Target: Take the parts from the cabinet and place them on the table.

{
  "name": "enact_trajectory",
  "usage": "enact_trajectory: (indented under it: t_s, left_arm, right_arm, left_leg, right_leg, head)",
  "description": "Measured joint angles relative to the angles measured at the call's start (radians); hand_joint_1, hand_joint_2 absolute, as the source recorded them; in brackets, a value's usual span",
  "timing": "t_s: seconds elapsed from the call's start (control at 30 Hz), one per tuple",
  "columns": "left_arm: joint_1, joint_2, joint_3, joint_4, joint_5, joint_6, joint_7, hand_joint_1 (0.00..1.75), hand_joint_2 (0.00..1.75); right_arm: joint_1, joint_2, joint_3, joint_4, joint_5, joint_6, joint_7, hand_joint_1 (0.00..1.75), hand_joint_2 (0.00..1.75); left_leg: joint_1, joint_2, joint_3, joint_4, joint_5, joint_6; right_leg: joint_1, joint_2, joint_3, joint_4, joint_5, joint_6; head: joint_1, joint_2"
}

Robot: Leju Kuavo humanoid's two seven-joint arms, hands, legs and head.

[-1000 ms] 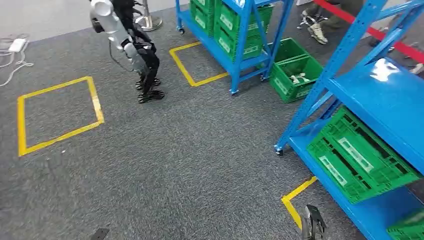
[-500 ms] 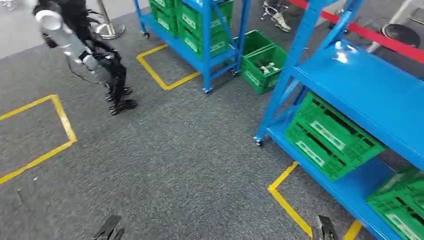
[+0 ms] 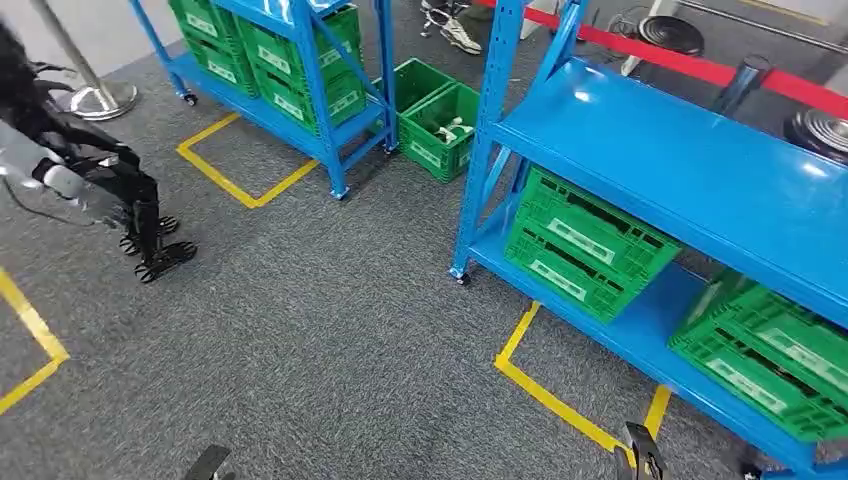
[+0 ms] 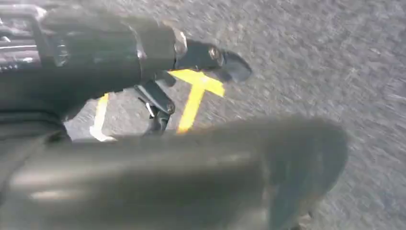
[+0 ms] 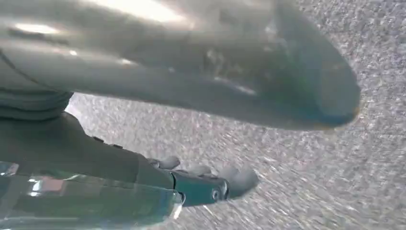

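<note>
A blue cabinet (image 3: 690, 170) stands at the right, with green crates (image 3: 585, 245) on its lowest shelf and another crate (image 3: 775, 350) further right. A green crate on the floor (image 3: 440, 125) holds a few white parts (image 3: 455, 128). My left hand (image 3: 208, 465) and right hand (image 3: 643, 460) just show at the bottom edge, hanging low over the carpet. At the wrists, the left hand (image 4: 158, 143) and the right hand (image 5: 158, 120) have their fingers stretched out over grey carpet with nothing in them.
A second blue rack (image 3: 285, 70) full of green crates stands at the back left. Another robot (image 3: 90, 180) stands at the far left. Yellow tape squares (image 3: 560, 400) mark the grey carpet. A red barrier rope (image 3: 700, 70) and a person's shoes (image 3: 455, 30) lie behind the cabinet.
The whole view has swung to the right: the blue cabinet and its crates now sit nearer the middle, and the other robot has slid to the left edge. My hands still hang low.
</note>
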State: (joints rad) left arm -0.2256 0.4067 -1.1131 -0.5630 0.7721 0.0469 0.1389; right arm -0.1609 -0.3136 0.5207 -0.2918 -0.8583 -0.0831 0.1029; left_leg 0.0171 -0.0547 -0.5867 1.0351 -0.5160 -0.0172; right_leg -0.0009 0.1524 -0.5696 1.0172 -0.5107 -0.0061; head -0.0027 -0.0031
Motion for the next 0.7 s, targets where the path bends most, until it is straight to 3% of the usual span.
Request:
enact_trajectory:
  t_s: [0.03, 0.07, 0.1, 0.17, 0.2, 0.23, 0.27, 0.3, 0.33, 0.37, 0.4, 0.43, 0.5, 0.53, 0.57, 0.6, 0.63, 0.7]
  left_arm:
    - [0.000, -0.001, 0.001, -0.007, 0.007, 0.006, 0.000, 0.00, 0.00]
    - [0.000, 0.008, 0.004, -0.010, 0.013, 0.006, -0.002, 0.00, 0.00]
    - [0.007, 0.008, 0.006, -0.011, 0.015, 0.005, -0.007, 0.00, 0.00]
    - [0.022, 0.014, 0.005, -0.009, 0.024, -0.001, -0.015, 0.00, 0.00]
    - [0.024, 0.015, 0.005, -0.008, 0.027, -0.002, -0.018, 0.00, 0.00]
    - [0.023, 0.016, 0.005, -0.008, 0.029, -0.002, -0.018, 0.00, 0.00]
    - [0.021, 0.015, 0.006, -0.008, 0.032, -0.001, -0.018, 0.00, 0.00]
    - [0.018, 0.015, 0.006, -0.009, 0.033, 0.003, -0.016, 0.00, 0.00]
    - [0.016, 0.014, 0.006, -0.011, 0.033, 0.005, -0.014, 0.00, 0.00]
    - [0.014, 0.014, 0.006, -0.013, 0.033, 0.006, -0.010, 0.00, 0.00]
    - [0.011, 0.013, 0.006, -0.013, 0.033, 0.007, -0.009, 0.00, 0.00]
    - [0.009, 0.013, 0.006, -0.013, 0.033, 0.007, -0.006, 0.00, 0.00]
    - [0.009, 0.012, 0.006, -0.013, 0.033, 0.008, -0.002, 0.00, 0.00]
    - [0.007, 0.011, 0.006, -0.014, 0.033, 0.008, -0.002, 0.00, 0.00]
    - [0.004, 0.010, 0.007, -0.014, 0.033, 0.007, -0.005, 0.00, 0.00]
    - [0.005, 0.010, 0.007, -0.014, 0.033, 0.005, -0.013, 0.00, 0.00]
    - [0.008, 0.013, 0.007, -0.013, 0.034, 0.001, -0.021, 0.00, 0.00]
    - [0.014, 0.015, 0.005, -0.011, 0.034, 0.002, -0.017, 0.00, 0.00]
  right_arm:
    - [-0.004, -0.002, 0.002, 0.000, 0.001, -0.008, 0.009, 0.00, 0.00]
    - [-0.009, 0.003, 0.003, -0.004, 0.001, -0.014, 0.013, 0.00, 0.00]
    - [-0.022, 0.000, 0.003, -0.005, 0.002, -0.020, 0.016, 0.00, 0.00]
    - [-0.032, 0.003, 0.003, -0.006, -0.001, -0.015, 0.017, 0.00, 0.00]
    - [-0.030, 0.007, 0.004, -0.007, -0.003, -0.011, 0.016, 0.00, 0.00]
    - [-0.026, 0.009, 0.004, -0.008, -0.005, -0.008, 0.016, 0.00, 0.00]
    - [-0.019, 0.010, 0.005, -0.007, -0.009, -0.006, 0.016, 0.00, 0.00]
    - [-0.014, 0.010, 0.007, -0.006, -0.011, -0.004, 0.016, 0.00, 0.00]
    - [-0.014, 0.009, 0.009, -0.006, -0.011, -0.004, 0.016, 0.00, 0.00]
    - [-0.018, 0.009, 0.010, -0.007, -0.011, -0.005, 0.016, 0.00, 0.00]
    - [-0.022, 0.011, 0.011, -0.007, -0.011, -0.005, 0.016, 0.00, 0.00]
    - [-0.028, 0.012, 0.012, -0.007, -0.013, -0.005, 0.016, 0.00, 0.00]
    - [-0.028, 0.014, 0.018, -0.008, -0.013, -0.007, 0.017, 0.00, 0.00]
    - [-0.028, 0.014, 0.020, -0.008, -0.013, -0.008, 0.018, 0.00, 0.00]
    - [-0.025, 0.014, 0.021, -0.008, -0.015, -0.008, 0.018, 0.00, 0.00]
    - [-0.027, 0.013, 0.021, -0.007, -0.017, -0.008, 0.018, 0.00, 0.00]
    - [-0.032, 0.013, 0.021, -0.006, -0.021, -0.005, 0.014, 0.00, 0.00]
    - [-0.035, 0.016, 0.024, -0.006, -0.020, -0.005, 0.015, 0.00, 0.00]
  left_leg:
    - [0.008, 0.016, 0.006, -0.012, 0.003, 0.006]
    - [0.006, 0.030, 0.013, -0.017, 0.003, 0.008]
    - [0.004, 0.052, 0.019, -0.020, -0.002, 0.015]
    - [0.001, 0.091, 0.026, -0.019, -0.009, 0.019]
    - [0.001, 0.105, 0.029, -0.019, -0.014, 0.019]
    - [0.001, 0.115, 0.032, -0.019, -0.017, 0.019]
    - [0.001, 0.125, 0.038, -0.019, -0.021, 0.018]
    - [0.001, 0.135, 0.046, -0.019, -0.027, 0.015]
    - [0.001, 0.145, 0.055, -0.019, -0.032, 0.010]
    - [0.001, 0.155, 0.061, -0.020, -0.037, 0.006]
    - [-0.005, 0.163, 0.062, -0.021, -0.039, 0.003]
    - [-0.009, 0.172, 0.062, -0.019, -0.043, -0.004]
    - [-0.009, 0.199, 0.072, -0.027, -0.047, -0.015]
    - [-0.008, 0.208, 0.079, -0.029, -0.051, -0.021]
    - [-0.004, 0.154, 0.083, -0.021, -0.066, -0.030]
    - [0.001, 0.065, 0.068, 0.014, -0.087, -0.031]
    - [0.001, 0.043, 0.031, 0.085, -0.122, -0.029]
    - [-0.001, 0.042, -0.057, 0.236, -0.177, -0.029]
  right_leg:
    - [0.002, -0.001, -0.003, 0.002, -0.005, 0.004]
    - [0.009, -0.072, -0.009, 0.021, -0.019, 0.011]
    - [0.007, -0.118, -0.034, 0.074, -0.049, 0.018]
    - [0.000, -0.148, -0.118, 0.232, -0.115, 0.027]
    - [-0.003, -0.150, -0.146, 0.285, -0.126, 0.030]
    - [-0.006, -0.151, -0.153, 0.297, -0.119, 0.031]
    - [-0.009, -0.152, -0.143, 0.272, -0.087, 0.032]
    - [-0.009, -0.157, -0.108, 0.194, -0.031, 0.031]
    - [-0.007, -0.176, -0.065, 0.101, 0.022, 0.027]
    - [-0.003, -0.219, -0.036, 0.034, 0.039, 0.023]
    - [0.012, -0.249, -0.031, 0.030, 0.022, 0.019]
    - [0.014, -0.244, -0.023, 0.005, 0.015, 0.007]
    - [0.015, -0.217, -0.029, 0.011, 0.011, -0.002]
    - [0.013, -0.206, -0.025, 0.006, 0.012, -0.007]
    - [0.005, -0.196, -0.012, -0.005, 0.016, -0.015]
    - [0.004, -0.186, -0.007, -0.009, 0.016, -0.018]
    - [0.004, -0.174, -0.007, -0.011, 0.016, -0.027]
    - [0.008, -0.143, -0.005, -0.010, 0.013, -0.033]
  head:
    - [-0.002, 0.000]
    - [0.011, 0.000]
    - [0.029, 0.000]
    - [0.034, 0.000]
    - [0.033, 0.000]
    - [0.034, 0.000]
    - [0.037, 0.000]
    - [0.039, 0.000]
    - [0.047, 0.000]
    - [0.054, 0.000]
    - [0.055, 0.000]
    - [0.058, 0.000]
    - [0.045, 0.000]
    - [0.047, 0.000]
    - [0.048, 0.000]
    - [0.039, 0.000]
    - [0.035, 0.000]
    - [0.019, 0.000]
